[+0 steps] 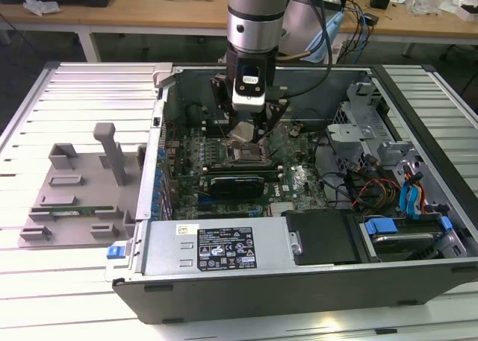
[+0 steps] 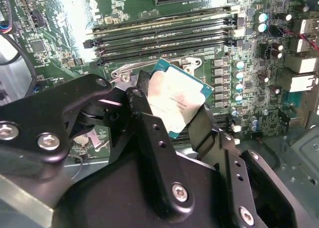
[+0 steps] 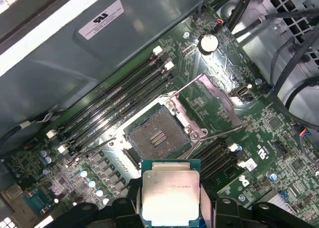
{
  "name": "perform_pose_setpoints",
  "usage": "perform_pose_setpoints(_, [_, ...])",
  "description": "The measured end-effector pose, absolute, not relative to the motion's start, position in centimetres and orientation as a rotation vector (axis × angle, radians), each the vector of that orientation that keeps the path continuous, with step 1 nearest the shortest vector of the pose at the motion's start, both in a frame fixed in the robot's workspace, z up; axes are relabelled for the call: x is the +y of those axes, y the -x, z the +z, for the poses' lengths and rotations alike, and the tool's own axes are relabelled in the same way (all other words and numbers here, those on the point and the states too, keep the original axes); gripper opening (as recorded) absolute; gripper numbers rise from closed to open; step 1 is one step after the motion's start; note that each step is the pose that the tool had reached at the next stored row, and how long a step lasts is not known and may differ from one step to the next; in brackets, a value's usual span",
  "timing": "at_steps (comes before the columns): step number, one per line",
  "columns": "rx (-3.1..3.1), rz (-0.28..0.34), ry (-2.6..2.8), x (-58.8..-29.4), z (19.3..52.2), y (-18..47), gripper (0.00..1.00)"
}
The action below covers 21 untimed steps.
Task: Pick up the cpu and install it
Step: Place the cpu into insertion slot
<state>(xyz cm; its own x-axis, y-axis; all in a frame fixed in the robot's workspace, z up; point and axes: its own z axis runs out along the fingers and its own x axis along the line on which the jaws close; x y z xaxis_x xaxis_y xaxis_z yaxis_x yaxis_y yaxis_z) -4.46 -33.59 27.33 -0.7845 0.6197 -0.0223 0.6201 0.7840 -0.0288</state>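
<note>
Claw is narrow: black matte metal fingers clamp two opposite edges of the cpu. Bolt heads show on the finger links in the second wrist view.

cpu: flat, near-square, so no real long axis. It has a brushed silver-grey lid with rounded corners and a teal-green rim around it. The lid faces the cameras in both wrist views. In the first wrist view its edges run askew to the socket's edges. In the exterior view it hangs tilted, not level.

It's in the air just over the socket, not seated. The socket is open, a dark square bed of fine contacts with a gridded patch in the middle. The shiny metal load plate is flipped back beside it and thin wire levers are swung out.

Long black memory slots flank the socket in parallel rows. The green motherboard carries small can capacitors and a round coin cell.

Further out is the grey sheet-metal case, lying open, with a labelled box along its near wall and blue-tabbed drive bays toward the exterior view's right.

The case sits on a white slatted table. A grey moulded fixture with an upright post sits on the exterior view's left. A wooden bench with cables is at the back.
</note>
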Motion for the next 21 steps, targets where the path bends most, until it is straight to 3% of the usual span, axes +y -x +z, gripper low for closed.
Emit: perform_pose_setpoints(21, [2.876,-0.055,-1.241,-33.59,27.22,4.46,0.55])
